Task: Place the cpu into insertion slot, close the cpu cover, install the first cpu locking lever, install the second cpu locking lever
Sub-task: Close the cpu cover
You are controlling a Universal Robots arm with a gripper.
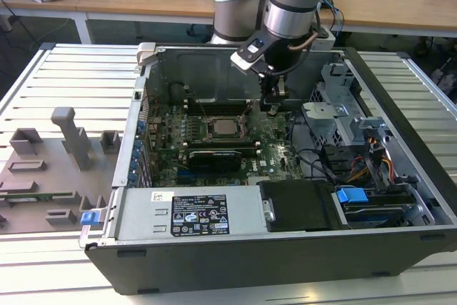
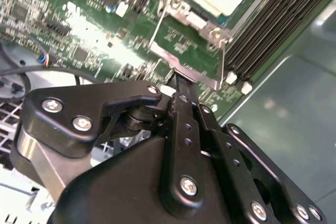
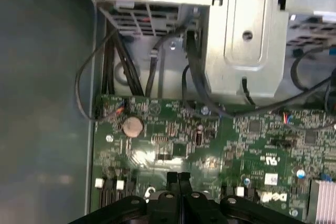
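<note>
Pincer (image 1: 273, 101) is positioned inside the open dark-grey metal computer case (image 1: 214, 255), which is set on the pale slatted metal worktop (image 1: 64, 76). In the ext. view it is found at approx. 3 o'clock of the small flat square cpu (image 1: 226, 128) w/ dull silver metal top, just beside it. Its black fingers (image 2: 178, 98) are clenched together in both wrist views, and nothing is seen gripped btwn them.

The cpu is located near the middle of the green printed motherboard (image 1: 275, 151), seated in the insertion slot, which is hidden beneath it. The thin grey square metal cpu cover (image 2: 176, 6) appears to be still open, standing up at its side, w/ the silver top uncovered. The fingertips are set right at the cover's edge in the second wrist view; contact can't be confirmed.

Placing is thus judged done, and cover closing is judged to be the step in hand. Neither lever can be made out clearly, so latched or not can't be told.

For the step to be done well, the shut tips are best used as one blunt pusher. The cpu cover should be pushed by its free edge, over and down onto the cpu, w/ force kept off nearby board parts. Slipping off so thin a part is judged the main risk.
</note>
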